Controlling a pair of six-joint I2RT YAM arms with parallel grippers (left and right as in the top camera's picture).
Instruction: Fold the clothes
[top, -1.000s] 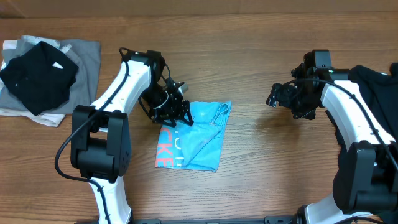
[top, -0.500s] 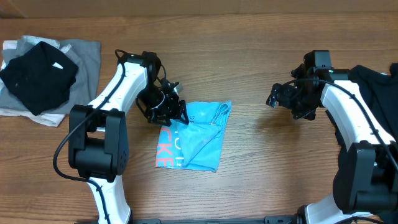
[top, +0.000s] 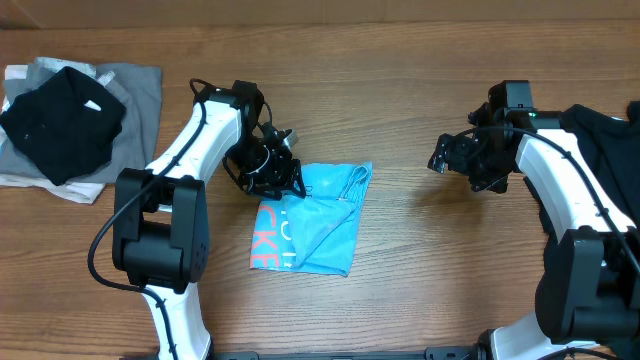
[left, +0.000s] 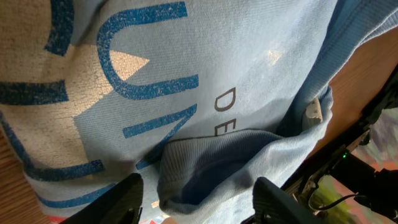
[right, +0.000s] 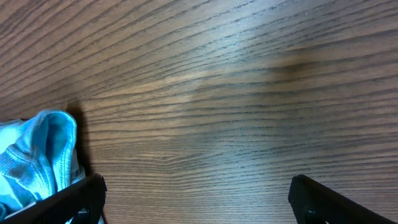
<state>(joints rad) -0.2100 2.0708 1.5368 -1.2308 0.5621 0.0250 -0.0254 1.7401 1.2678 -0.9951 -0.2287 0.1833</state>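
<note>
The wooden desk (top: 400, 80) is carrying everything: a black garment (top: 60, 125) is lying bunched on a grey cloth (top: 140, 90) at the far left, and more black fabric (top: 612, 135) is showing at the right edge beneath the right arm. The light blue T-shirt (top: 320, 225) is lying partly folded in the middle, its coral lettering showing along its left edge. It is looking light, limp and thin, likely to sag and slide rather than hold a crease, so it is probably best taken by a doubled edge or the thicker neckline. The right hand (top: 445, 155) is hovering well apart from the shirt, spread wide and holding nothing. The left hand (top: 290, 183) is sitting at the shirt's upper left corner, its fingers (left: 127, 196) partly spread on either side of the ribbed collar (left: 211, 155), not visibly pinching it.
</note>
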